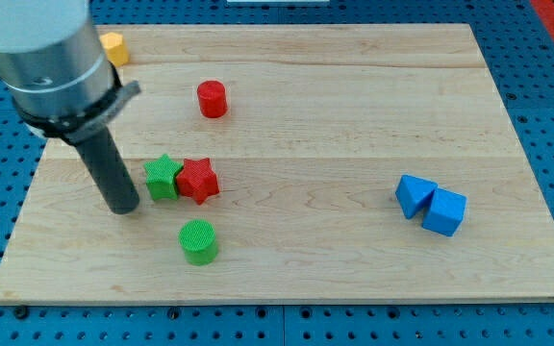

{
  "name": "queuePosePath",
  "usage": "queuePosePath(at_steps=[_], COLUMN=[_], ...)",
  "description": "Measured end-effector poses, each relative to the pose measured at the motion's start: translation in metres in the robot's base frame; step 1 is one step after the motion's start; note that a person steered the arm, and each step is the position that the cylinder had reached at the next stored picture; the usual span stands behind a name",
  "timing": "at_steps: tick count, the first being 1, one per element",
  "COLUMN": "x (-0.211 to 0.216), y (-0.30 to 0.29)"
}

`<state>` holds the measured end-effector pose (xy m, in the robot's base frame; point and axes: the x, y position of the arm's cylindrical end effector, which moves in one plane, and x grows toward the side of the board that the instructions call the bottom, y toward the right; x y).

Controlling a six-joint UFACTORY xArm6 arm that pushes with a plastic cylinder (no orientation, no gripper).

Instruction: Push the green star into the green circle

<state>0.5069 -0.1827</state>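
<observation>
The green star point(163, 177) lies left of the board's middle, touching the red star point(198, 180) on its right. The green circle point(198, 240), a short cylinder, stands below them, a little to the right. My tip point(123, 206) rests on the board just left of the green star, slightly below its centre, with a small gap between them. The rod rises from the tip to the grey arm body at the view's top left.
A red cylinder point(212, 99) stands above the stars. A yellow block point(113, 47) sits at the top left edge, partly behind the arm. Two blue blocks point(430, 205) touch each other at the right. The wooden board point(354, 259) lies on a blue pegboard.
</observation>
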Motion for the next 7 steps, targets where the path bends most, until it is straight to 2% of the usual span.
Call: queuePosePath(at_steps=[2, 3, 4, 5, 7], x=[-0.064, -0.073, -0.046, -0.045, 0.001], y=[-0.006, 0.06, 0.025, 0.005, 0.071])
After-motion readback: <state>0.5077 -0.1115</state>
